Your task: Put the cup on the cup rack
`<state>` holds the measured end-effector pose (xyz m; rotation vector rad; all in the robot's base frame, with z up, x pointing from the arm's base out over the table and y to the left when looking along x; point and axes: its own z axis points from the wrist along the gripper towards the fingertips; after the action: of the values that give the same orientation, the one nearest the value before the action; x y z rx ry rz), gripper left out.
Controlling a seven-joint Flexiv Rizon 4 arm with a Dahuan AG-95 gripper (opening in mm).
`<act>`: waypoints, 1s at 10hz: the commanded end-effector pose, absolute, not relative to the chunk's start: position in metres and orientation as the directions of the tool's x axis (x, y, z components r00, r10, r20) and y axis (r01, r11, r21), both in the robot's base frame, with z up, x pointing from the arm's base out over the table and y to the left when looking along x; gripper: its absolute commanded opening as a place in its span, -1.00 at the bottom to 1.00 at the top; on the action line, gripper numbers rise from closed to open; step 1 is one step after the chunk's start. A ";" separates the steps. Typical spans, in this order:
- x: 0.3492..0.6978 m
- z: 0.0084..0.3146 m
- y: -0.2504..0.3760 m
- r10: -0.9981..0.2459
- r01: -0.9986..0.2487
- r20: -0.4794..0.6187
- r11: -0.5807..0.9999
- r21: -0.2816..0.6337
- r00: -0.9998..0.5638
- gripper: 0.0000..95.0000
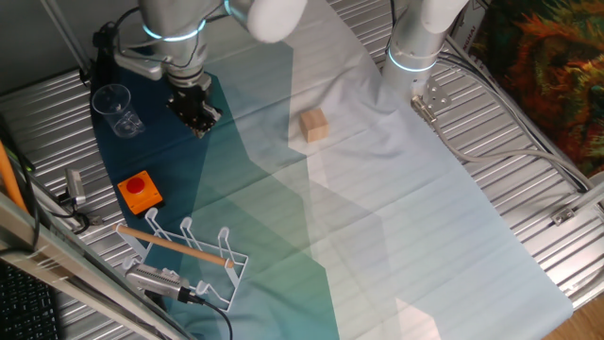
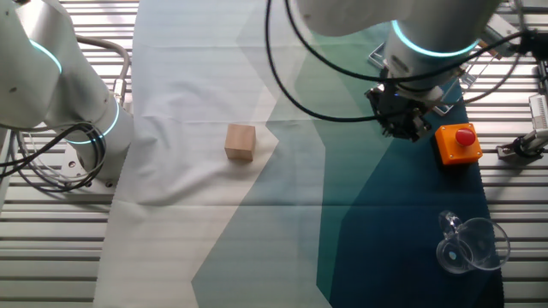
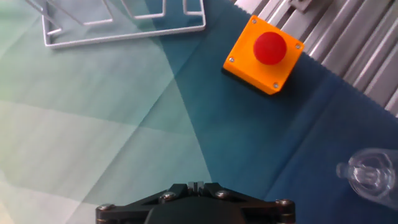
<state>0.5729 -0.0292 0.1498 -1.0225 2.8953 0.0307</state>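
The cup [image 1: 115, 109] is a clear plastic tumbler on the dark blue part of the cloth, at the far left; it also shows in the other fixed view [image 2: 471, 244] and at the right edge of the hand view [image 3: 373, 177]. My gripper [image 1: 195, 118] hangs above the cloth just right of the cup, apart from it, fingers together and holding nothing [image 2: 402, 128] [image 3: 196, 185]. The cup rack [image 1: 189, 250], white wire with a wooden rod, stands near the front left; its base shows at the top of the hand view [image 3: 124, 25].
An orange block with a red button [image 1: 140, 189] [image 3: 264, 53] sits between cup and rack. A tan wooden cube [image 1: 314, 125] [image 2: 241, 141] lies mid-cloth. A second arm's base [image 1: 415, 57] stands at the back. Cables and clamps line the left edge.
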 end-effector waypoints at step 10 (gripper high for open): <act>0.593 0.142 -0.073 -0.837 -0.837 -0.016 0.547 0.018 -0.547 -1.00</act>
<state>0.5912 -0.0709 0.1425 -1.4865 2.7589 0.0422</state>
